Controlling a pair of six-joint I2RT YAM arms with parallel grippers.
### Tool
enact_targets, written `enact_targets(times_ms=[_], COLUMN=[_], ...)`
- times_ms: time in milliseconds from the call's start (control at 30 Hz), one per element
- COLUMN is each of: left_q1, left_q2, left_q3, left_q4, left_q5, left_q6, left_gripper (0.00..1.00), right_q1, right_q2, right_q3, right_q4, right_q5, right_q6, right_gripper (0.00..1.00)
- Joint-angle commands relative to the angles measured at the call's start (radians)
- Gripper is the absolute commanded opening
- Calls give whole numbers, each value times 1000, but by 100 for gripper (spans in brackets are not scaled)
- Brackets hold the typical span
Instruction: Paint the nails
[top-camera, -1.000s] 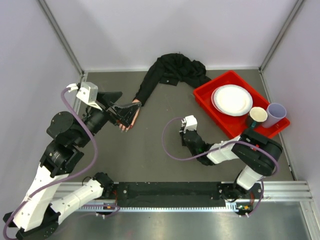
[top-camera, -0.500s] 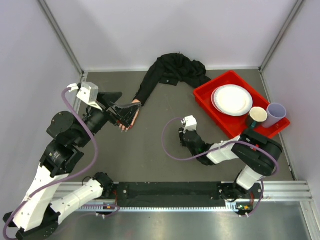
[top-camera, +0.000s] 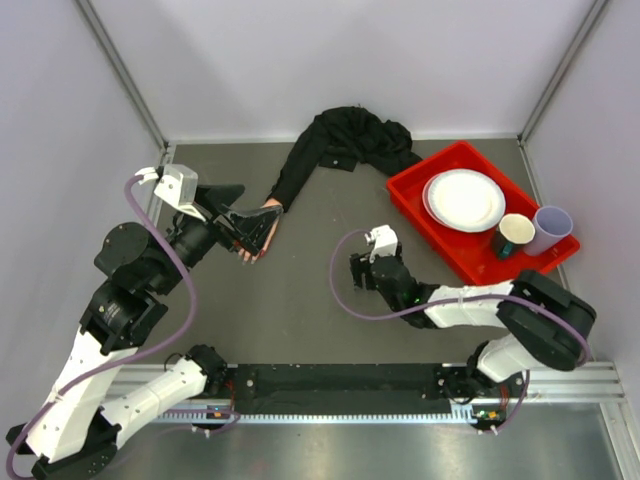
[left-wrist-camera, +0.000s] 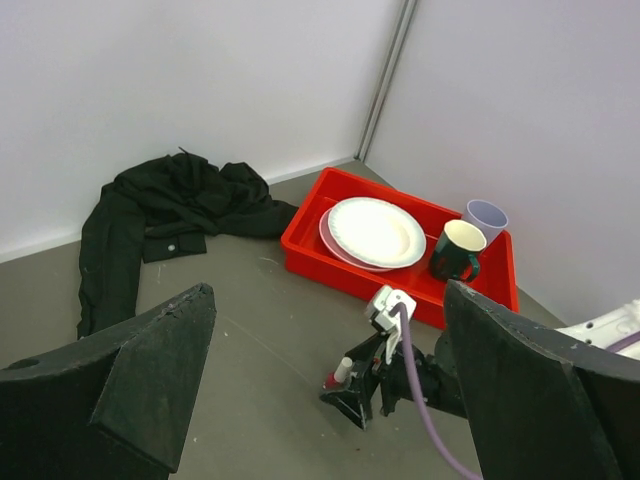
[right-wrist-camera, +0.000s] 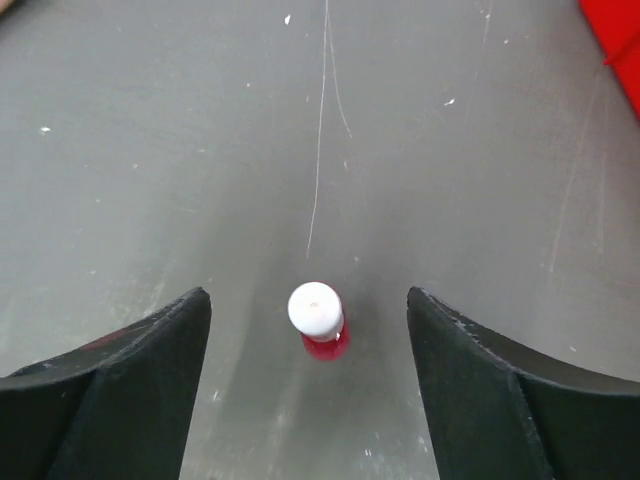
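Note:
The peach mannequin hand (top-camera: 246, 255) lies at the left of the table. Its black sleeve (top-camera: 330, 145) runs to the back wall. My left gripper (top-camera: 252, 228) hovers over the hand, open and holding nothing, and covers most of it. The nails are too small to make out. A small red polish bottle (right-wrist-camera: 320, 320) with a white cap stands upright on the table. It sits between the open fingers of my right gripper (right-wrist-camera: 308, 295), touching neither. The left wrist view also shows the bottle (left-wrist-camera: 340, 374) beside the right gripper (left-wrist-camera: 365, 395).
A red tray (top-camera: 478, 262) at the right holds a white plate, a pink plate and a dark mug (top-camera: 515, 232). A lilac cup (top-camera: 550, 228) stands at its right edge. The bunched sleeve fabric (left-wrist-camera: 170, 200) lies against the back wall.
My right gripper has gone from shut to open, letting go of the polish bottle, and has risen a little. The left arm has not moved.

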Motion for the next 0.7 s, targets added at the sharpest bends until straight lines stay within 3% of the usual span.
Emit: enact_targets(times_ms=[0, 233, 333, 367, 500, 600, 667], left_q1=[0, 0, 2, 2, 2, 2, 2], left_q2=[9, 7, 19, 22, 48, 71, 78], left_q3=[6, 9, 25, 35, 58, 88, 106], left_q4=[16, 17, 21, 24, 36, 34, 36], left_q5=[-13, -23, -66, -67, -81, -87, -86], left_q6=[10, 13, 22, 27, 45, 54, 56], left_gripper=[99, 99, 99, 99, 99, 99, 99], right_q1=[13, 14, 16, 16, 16, 16, 16], right_q2=[-122, -455, -588, -610, -623, -599, -609], right_q3=[46, 77, 181, 274, 564, 736, 792], right_q4=[-117, -443, -679, -818, -1118, -1255, -1248], right_q5=[-10, -39, -10, 7, 173, 252, 252], right_q6=[22, 52, 55, 59, 80, 65, 26], right_gripper=[78, 82, 83, 83, 96, 99, 99])
